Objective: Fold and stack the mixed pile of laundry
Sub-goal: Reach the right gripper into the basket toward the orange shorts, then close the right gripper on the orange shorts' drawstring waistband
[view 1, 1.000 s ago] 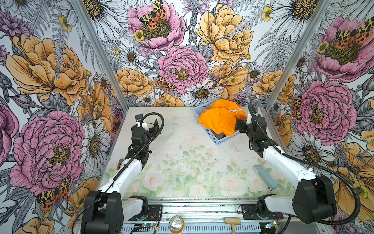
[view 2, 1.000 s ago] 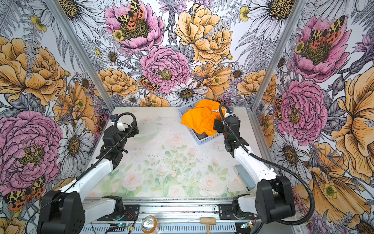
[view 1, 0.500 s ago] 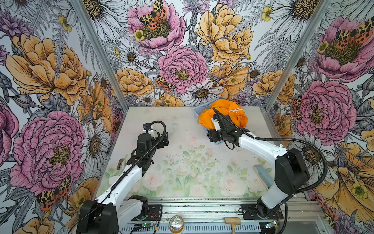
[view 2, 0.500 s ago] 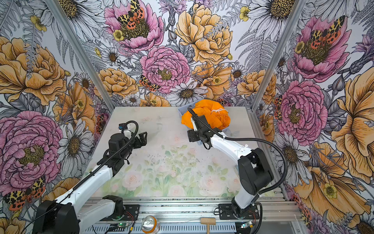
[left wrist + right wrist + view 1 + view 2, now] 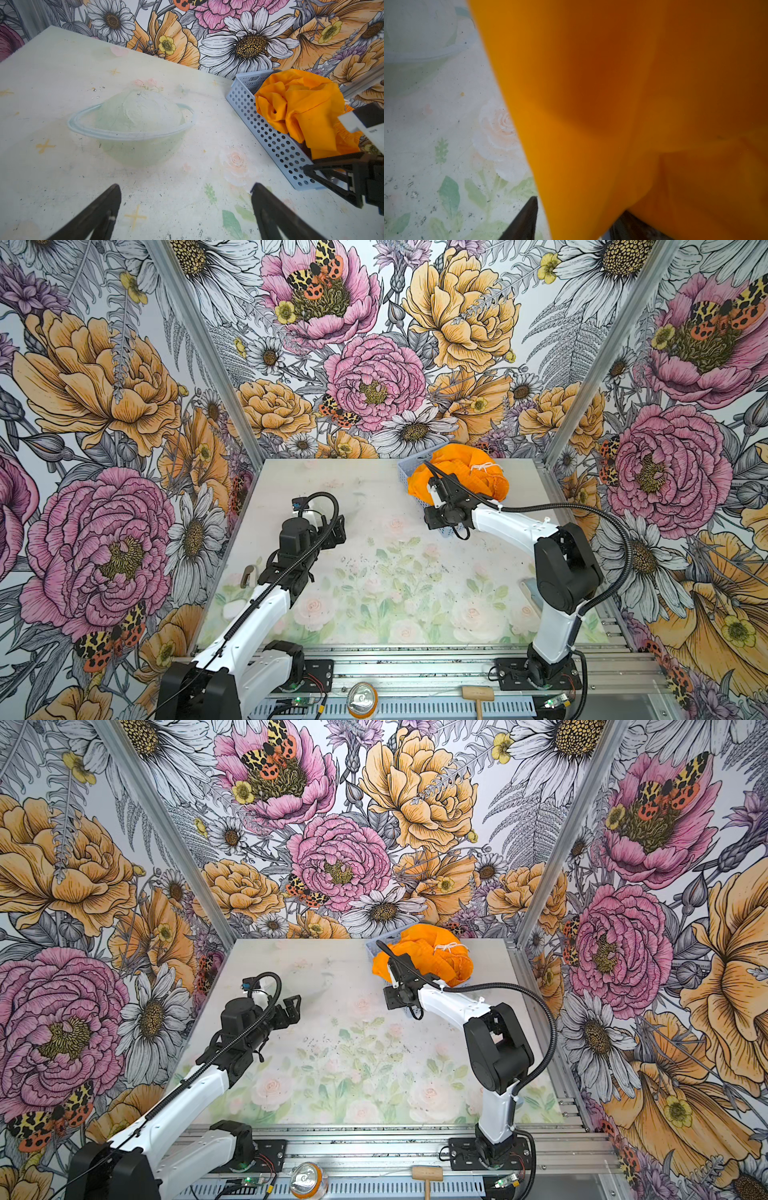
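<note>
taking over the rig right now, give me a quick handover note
Left gripper: open, empty, hovering over the table.
Right gripper: at the near end of the basket, the basket's rim between its fingers; a firm grip can't be confirmed.
Orange shorts: bunched on top of the basket at the far right of the table, drawstring on top.
Grey towel: not visible, probably under the shorts.
Done: nothing folded or stacked.
Left: pull out the shorts, fold them, fetch the towel, fold it, stack both.
</note>
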